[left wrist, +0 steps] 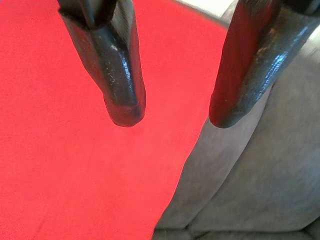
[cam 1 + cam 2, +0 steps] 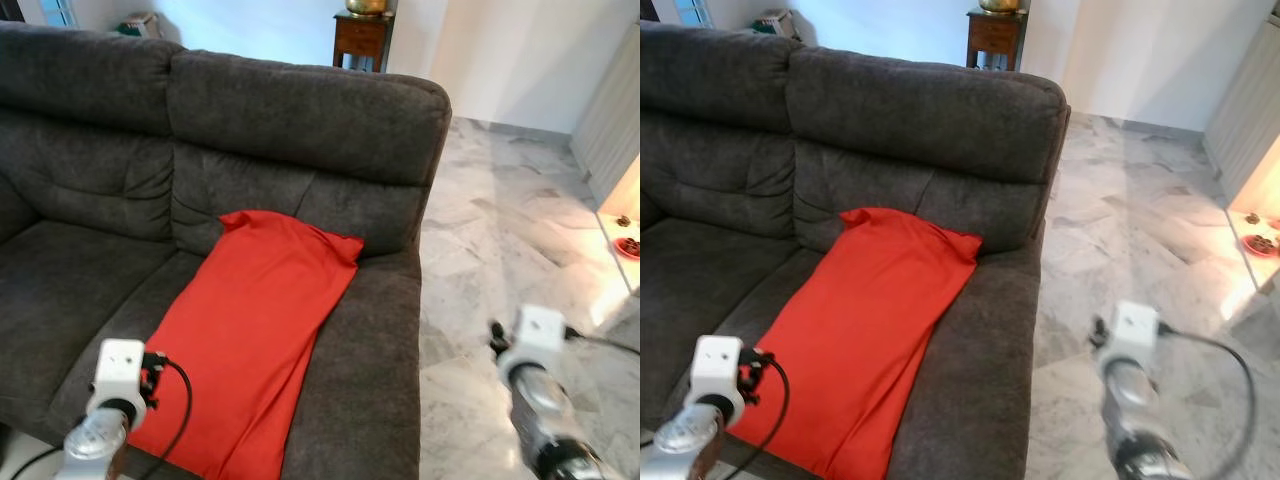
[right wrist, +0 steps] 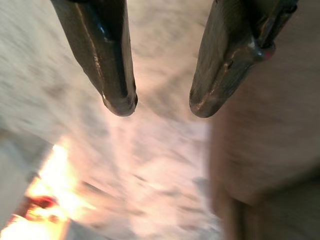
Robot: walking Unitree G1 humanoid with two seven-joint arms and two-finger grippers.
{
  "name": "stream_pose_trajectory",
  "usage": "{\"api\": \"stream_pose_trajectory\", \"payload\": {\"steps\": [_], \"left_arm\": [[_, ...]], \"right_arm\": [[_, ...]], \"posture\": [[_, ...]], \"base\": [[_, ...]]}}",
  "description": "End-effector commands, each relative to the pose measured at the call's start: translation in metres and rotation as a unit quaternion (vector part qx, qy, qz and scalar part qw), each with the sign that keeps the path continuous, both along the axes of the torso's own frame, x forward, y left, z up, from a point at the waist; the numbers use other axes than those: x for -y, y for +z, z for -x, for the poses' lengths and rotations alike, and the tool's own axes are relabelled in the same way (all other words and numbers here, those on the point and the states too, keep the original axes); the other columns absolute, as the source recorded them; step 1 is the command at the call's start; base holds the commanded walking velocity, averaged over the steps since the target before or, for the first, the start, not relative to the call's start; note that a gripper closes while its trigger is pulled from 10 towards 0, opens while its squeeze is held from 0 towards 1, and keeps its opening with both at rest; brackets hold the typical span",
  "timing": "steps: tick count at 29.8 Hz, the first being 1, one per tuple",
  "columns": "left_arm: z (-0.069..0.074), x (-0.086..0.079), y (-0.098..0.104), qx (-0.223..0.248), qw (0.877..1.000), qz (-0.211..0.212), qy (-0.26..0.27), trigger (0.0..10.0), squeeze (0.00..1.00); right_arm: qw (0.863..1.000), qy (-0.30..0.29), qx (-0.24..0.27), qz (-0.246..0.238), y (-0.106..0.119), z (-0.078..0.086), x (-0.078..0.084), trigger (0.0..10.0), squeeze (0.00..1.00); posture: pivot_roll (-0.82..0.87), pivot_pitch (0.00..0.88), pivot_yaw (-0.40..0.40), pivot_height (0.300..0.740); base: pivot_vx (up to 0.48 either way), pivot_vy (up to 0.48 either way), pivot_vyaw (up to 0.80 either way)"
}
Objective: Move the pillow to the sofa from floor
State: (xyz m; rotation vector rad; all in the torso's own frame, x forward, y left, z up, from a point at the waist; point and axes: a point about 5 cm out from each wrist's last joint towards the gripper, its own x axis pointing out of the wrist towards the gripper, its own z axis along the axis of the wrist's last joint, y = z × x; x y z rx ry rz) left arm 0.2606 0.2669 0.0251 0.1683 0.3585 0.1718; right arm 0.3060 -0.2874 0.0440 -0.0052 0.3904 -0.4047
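Pillow (image 2: 250,330), bright red, lies flat on the dark grey sofa (image 2: 300,130) seat, top end against the backrest. Left end effector (image 1: 172,112) hangs over its near edge, fingers spread, holding nothing. Right end effector (image 3: 160,107) is also open, off over the marble floor (image 2: 500,250). Way back there's a small wooden side table (image 2: 362,38).
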Motion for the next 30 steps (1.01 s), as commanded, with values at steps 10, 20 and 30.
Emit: {"api": "stream_pose_trajectory", "payload": {"steps": [10, 20, 30], "left_arm": [[0.051, 0.001, -0.057, -0.118, 0.993, -0.013, 0.006, 10.0, 0.0], [0.068, 0.006, -0.074, -0.153, 0.988, -0.002, 0.018, 10.0, 0.0], [0.098, 0.009, -0.096, -0.227, 0.972, 0.019, 0.05, 10.0, 0.0]], "right_arm": [[0.977, -0.055, -0.205, 0.032, -0.078, 0.107, 0.029, 10.0, 0.0], [0.961, -0.09, -0.263, -0.009, -0.106, 0.155, 0.021, 10.0, 0.0], [0.95, -0.089, -0.29, -0.068, -0.124, 0.167, -0.008, 10.0, 0.0]], "posture": [[0.12, 0.0, -0.02, 0.74], [0.11, 0.0, -0.008, 0.74], [0.12, 0.0, -0.011, 0.74]], "base": [[0.0, 0.0, 0.0], [0.0, 0.0, 0.0], [0.0, 0.0, 0.0]]}}
